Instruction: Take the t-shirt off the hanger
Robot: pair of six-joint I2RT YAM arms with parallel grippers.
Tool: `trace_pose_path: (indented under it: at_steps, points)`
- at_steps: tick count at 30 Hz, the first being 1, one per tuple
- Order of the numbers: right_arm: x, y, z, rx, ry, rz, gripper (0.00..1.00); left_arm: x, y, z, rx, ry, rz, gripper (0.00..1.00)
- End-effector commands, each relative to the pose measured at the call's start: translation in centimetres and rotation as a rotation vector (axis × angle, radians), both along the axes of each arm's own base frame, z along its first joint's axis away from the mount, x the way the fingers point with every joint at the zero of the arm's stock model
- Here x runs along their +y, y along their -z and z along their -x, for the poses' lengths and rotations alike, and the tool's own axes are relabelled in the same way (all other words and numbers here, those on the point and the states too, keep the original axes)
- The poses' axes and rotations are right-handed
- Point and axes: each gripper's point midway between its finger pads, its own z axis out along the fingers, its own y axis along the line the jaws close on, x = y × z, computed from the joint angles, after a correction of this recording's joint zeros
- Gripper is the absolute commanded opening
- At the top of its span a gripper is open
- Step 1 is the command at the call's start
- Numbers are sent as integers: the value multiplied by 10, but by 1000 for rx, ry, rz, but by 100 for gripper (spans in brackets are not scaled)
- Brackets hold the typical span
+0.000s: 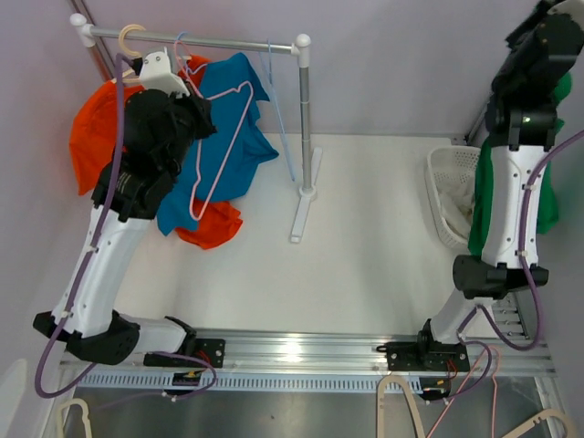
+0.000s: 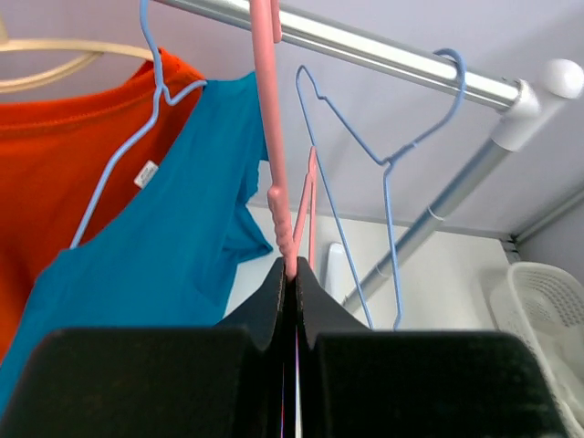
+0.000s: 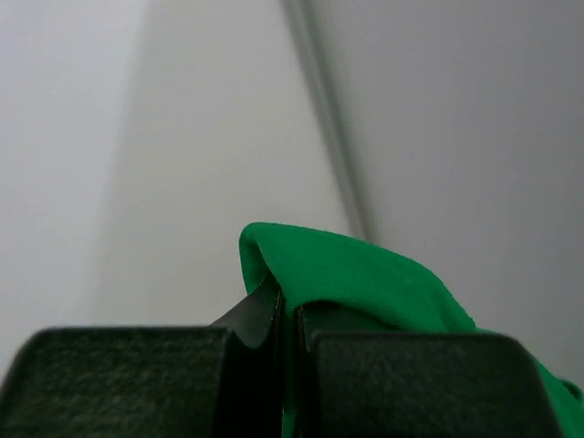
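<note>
- Hanging crumpled and bright green, the t-shirt (image 3: 365,274) is pinched between the closed right gripper (image 3: 285,306) fingers, well right of the clothes rail (image 1: 210,41).
- Left gripper (image 2: 290,274) is clamped on a pink hanger (image 2: 270,137) under the rail.
- White table (image 1: 365,246), pale walls (image 1: 411,73).

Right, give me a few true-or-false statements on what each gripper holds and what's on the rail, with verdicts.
1. The left gripper is shut on the pink hanger. True.
2. The right gripper is open and empty. False: it is shut on the green t-shirt.
3. A bare blue wire hanger hangs on the rail. True.
4. The white basket sits under the rail. False: it stands at the right side of the table, away from the rail.
</note>
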Motion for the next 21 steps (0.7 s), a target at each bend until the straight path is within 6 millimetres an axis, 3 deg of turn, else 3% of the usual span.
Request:
trace_pose_path:
  at_steps: [1,2,6,7,11,12,13,15,16,17,19,21]
  points:
    - [-60,-76,41,-294,110,-2,0,-1,-13,-22,-63,10,-23,1]
    - [-78,-73,39,-317,114,-42,0,-3,-8,-30,-56,10,-28,1]
    - [-98,-44,18,-257,120,-76,0,-10,4,-56,-62,33,-40,1]
    - [-102,-25,4,-218,112,-91,0,-12,4,-60,-69,35,-44,1]
    - [-107,19,-17,-90,112,-146,0,-22,6,-78,-92,53,-50,1]
    - [-107,47,-22,-3,116,-192,0,-27,7,-87,-105,62,-59,1]
    - [-108,77,-28,83,119,-221,6,-28,4,-90,-116,65,-62,1]
    - [-98,132,-38,242,77,-269,33,-31,3,-98,-121,65,-77,1]
    - [-96,153,-39,285,73,-311,89,-35,14,-110,-96,68,-87,1]
    - [-100,188,-38,348,111,-361,99,-36,3,-111,-115,76,-81,1]
    - [-94,213,-33,380,94,-375,100,-41,5,-123,-115,87,-97,1]
    - [-85,196,-27,324,56,-338,100,-42,5,-129,-129,83,-119,1]
